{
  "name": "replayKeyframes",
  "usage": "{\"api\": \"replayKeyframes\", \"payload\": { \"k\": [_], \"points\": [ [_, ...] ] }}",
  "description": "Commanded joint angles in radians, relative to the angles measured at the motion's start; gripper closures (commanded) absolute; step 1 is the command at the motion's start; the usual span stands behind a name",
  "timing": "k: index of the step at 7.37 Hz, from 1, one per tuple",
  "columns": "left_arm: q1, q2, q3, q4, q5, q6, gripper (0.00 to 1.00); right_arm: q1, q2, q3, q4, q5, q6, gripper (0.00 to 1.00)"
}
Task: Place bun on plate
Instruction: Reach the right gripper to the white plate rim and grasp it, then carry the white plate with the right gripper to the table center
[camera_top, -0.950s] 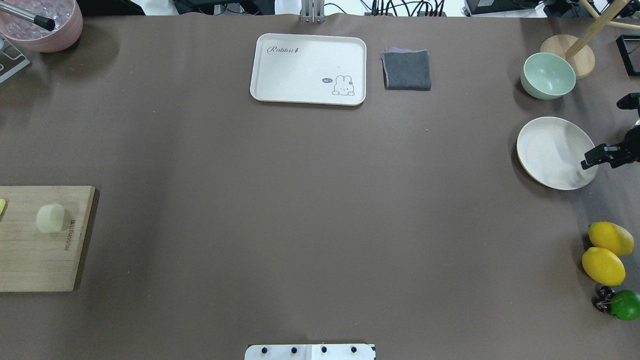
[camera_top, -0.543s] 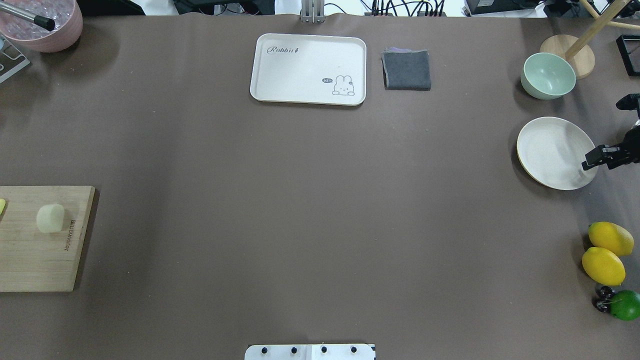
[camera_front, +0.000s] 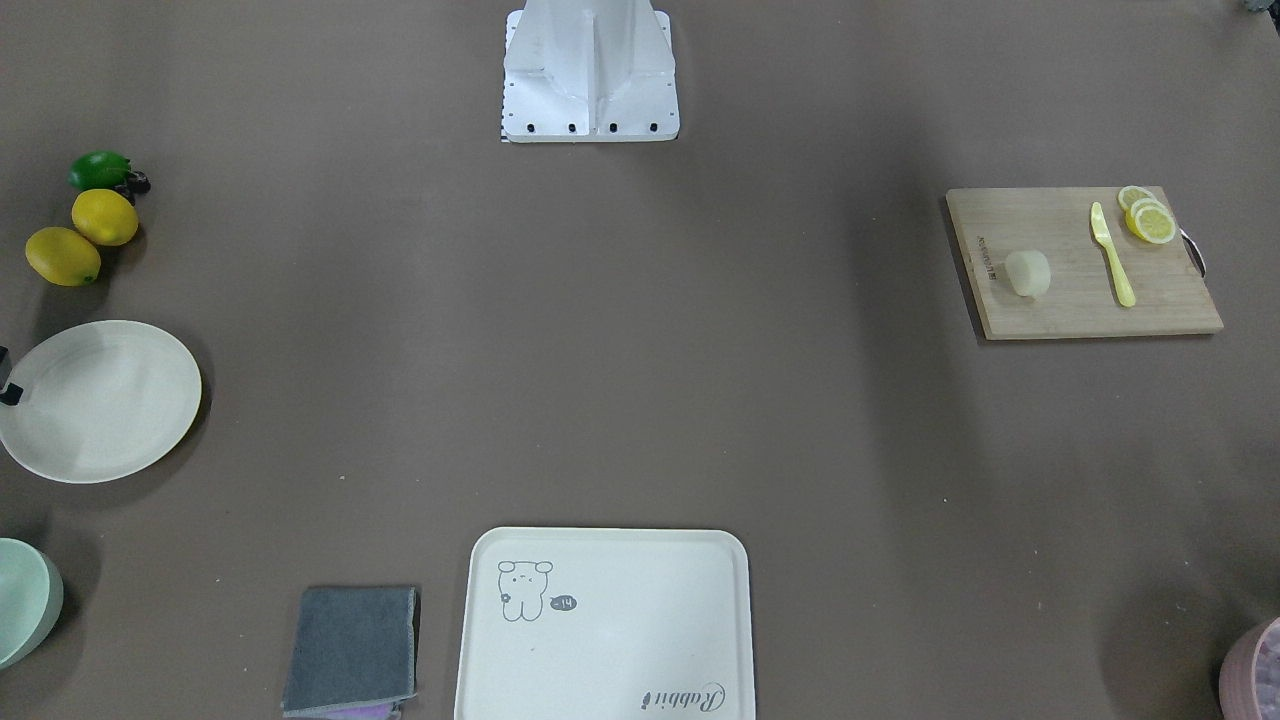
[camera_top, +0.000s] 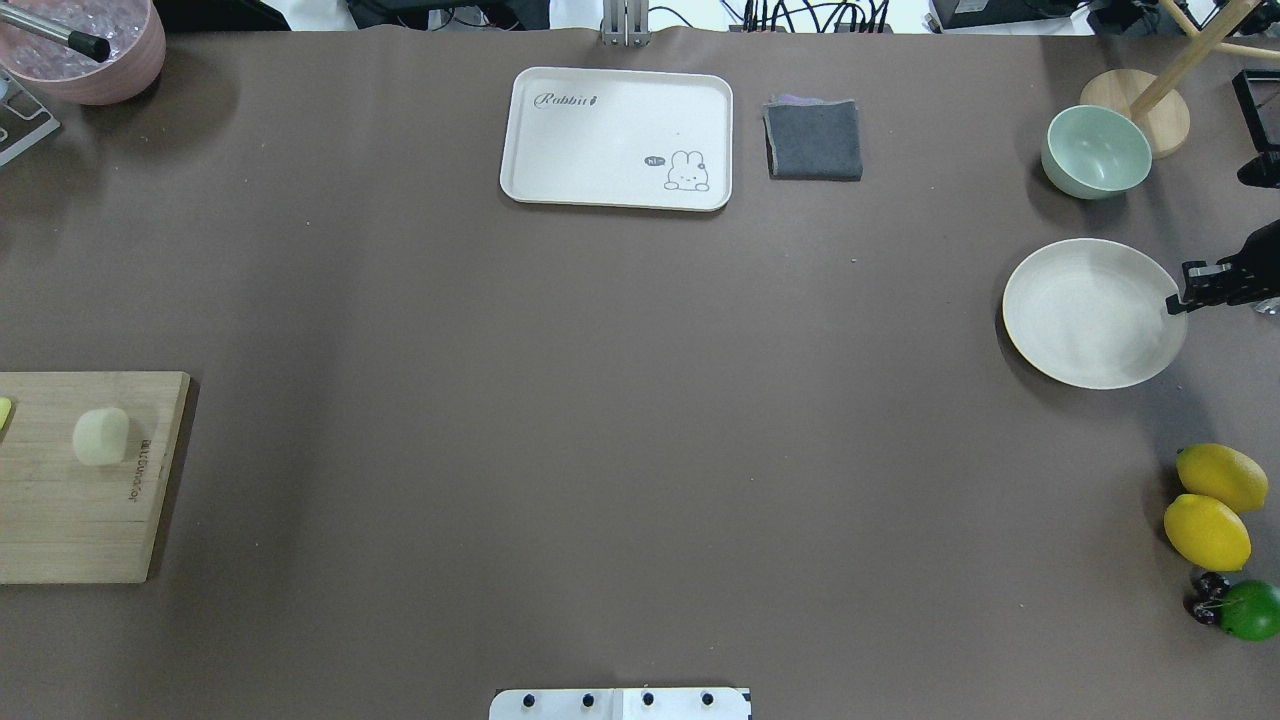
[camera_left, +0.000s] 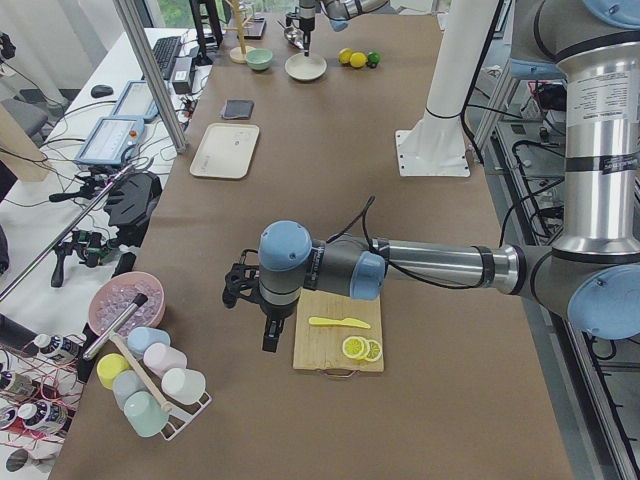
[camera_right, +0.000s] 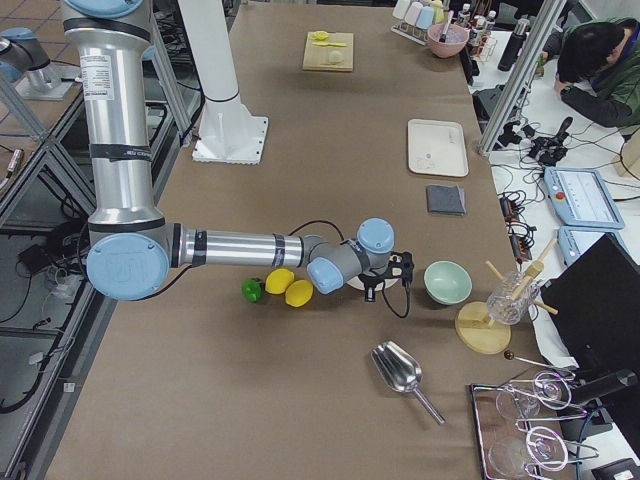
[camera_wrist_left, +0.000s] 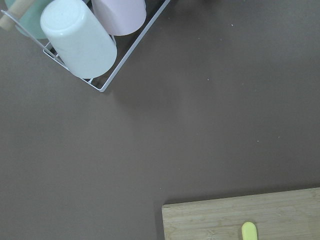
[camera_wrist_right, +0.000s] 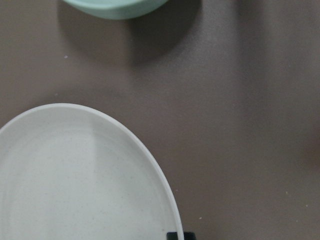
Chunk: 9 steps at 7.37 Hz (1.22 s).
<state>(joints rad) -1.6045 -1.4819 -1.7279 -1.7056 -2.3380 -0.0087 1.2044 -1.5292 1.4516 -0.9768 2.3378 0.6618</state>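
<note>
The bun (camera_top: 100, 437) lies on the board (camera_top: 60, 520), well apart from the plate (camera_top: 1085, 320). The left gripper (camera_left: 268, 332) hovers near that board (clearly the nearer arm), and whether its jaws are apart cannot be told. The right gripper (camera_top: 1195, 286) meets the plate's rim; its jaws are nearly shut on it.

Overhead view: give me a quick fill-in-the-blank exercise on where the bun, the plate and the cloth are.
1. The bun rests on the wooden cutting ____.
2. The plate sits between the green bowl and two yellow ____.
3. The folded grey cloth lies beside the cream ____.
Missing words: board; lemons; tray.
</note>
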Motion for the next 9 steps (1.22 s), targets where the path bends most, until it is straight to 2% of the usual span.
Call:
{"api": "replayKeyframes", "payload": {
  "k": [1, 3, 4, 5, 6, 8, 9],
  "points": [
    [0.001, -0.001, -0.037, 0.003, -0.009, -0.004, 0.02, 0.043, -0.008, 0.067, 0.0, 0.078, 0.018, 1.0],
    [0.018, 0.002, -0.07, -0.015, -0.024, -0.004, 0.02, 0.021, 0.004, 0.177, 0.003, 0.072, 0.182, 1.0],
    [0.021, 0.018, -0.044, -0.061, -0.023, -0.001, 0.02, -0.015, 0.003, 0.246, 0.001, 0.068, 0.262, 1.0],
    [0.026, 0.023, -0.009, -0.131, -0.073, -0.045, 0.02, -0.061, 0.001, 0.303, 0.001, 0.049, 0.321, 1.0],
    [0.041, 0.022, -0.012, -0.144, -0.155, -0.2, 0.02, -0.13, 0.001, 0.356, 0.001, -0.025, 0.396, 1.0],
    [0.098, 0.02, -0.022, -0.244, -0.17, -0.26, 0.02, -0.295, 0.052, 0.395, 0.0, -0.203, 0.548, 1.0],
    [0.145, -0.026, -0.016, -0.244, -0.175, -0.314, 0.02, -0.39, 0.096, 0.395, 0.0, -0.304, 0.621, 1.0]
  ]
}}
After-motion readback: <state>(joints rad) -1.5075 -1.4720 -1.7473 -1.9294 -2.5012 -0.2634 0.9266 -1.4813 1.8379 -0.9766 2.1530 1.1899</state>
